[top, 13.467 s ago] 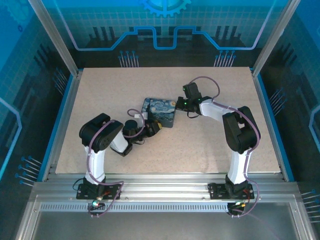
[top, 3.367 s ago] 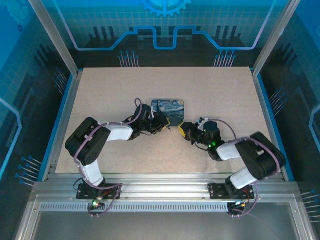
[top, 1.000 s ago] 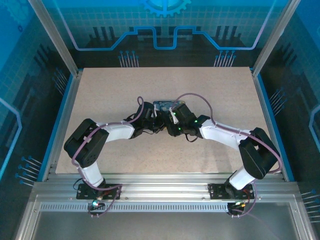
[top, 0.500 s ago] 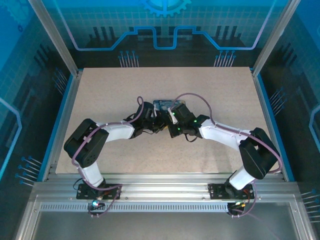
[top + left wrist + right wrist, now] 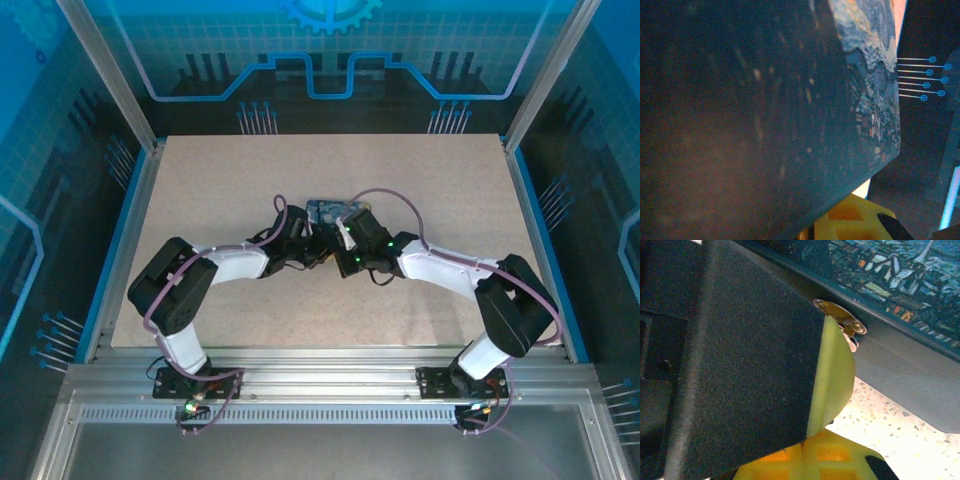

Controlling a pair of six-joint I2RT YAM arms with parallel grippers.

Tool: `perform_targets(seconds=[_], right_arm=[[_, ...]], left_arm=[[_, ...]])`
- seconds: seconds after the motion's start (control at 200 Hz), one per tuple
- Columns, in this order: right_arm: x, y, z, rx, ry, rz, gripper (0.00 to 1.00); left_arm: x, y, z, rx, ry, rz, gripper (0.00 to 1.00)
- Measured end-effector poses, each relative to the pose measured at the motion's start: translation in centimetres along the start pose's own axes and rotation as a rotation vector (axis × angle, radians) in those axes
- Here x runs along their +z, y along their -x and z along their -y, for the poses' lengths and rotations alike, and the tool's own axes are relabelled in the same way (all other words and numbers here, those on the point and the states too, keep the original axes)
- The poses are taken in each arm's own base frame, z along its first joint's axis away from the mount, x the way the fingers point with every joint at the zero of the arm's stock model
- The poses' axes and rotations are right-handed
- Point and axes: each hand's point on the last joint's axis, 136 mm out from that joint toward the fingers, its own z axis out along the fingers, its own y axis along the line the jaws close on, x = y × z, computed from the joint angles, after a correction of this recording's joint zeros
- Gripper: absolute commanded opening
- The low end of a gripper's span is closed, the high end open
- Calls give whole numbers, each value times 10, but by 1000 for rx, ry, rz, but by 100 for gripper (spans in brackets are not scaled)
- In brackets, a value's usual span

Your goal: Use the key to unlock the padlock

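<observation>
The dark-blue painted tin stands tilted on edge mid-table, and my left gripper is shut on it. Its dark side sits right up against the left wrist camera, with the painted face at the right. My right gripper meets the tin from the right. In the right wrist view that gripper is shut. A small brassy latch plate sits by the fingertips on the tin's grey side. Just under it is a tiny silvery bit, seemingly the padlock.
The speckled beige table is bounded by aluminium frame posts and blue panel walls. Both forearms arch low over the table's middle, leaving free room toward the back and both sides.
The right gripper has closed at the tin's edge over the last second. Both arms and the tin have hardly moved.
</observation>
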Motion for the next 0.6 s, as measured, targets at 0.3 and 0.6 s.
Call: perform_targets(seconds=[0.3,0.6], right_arm=[[16,-13,-2,21,36,-23,0],[24,-19,0,26,39,-38,0]], left_arm=[[4,-4,-18,-17,29,-4,33],[3,-7,-26,-15,31,-2,39]])
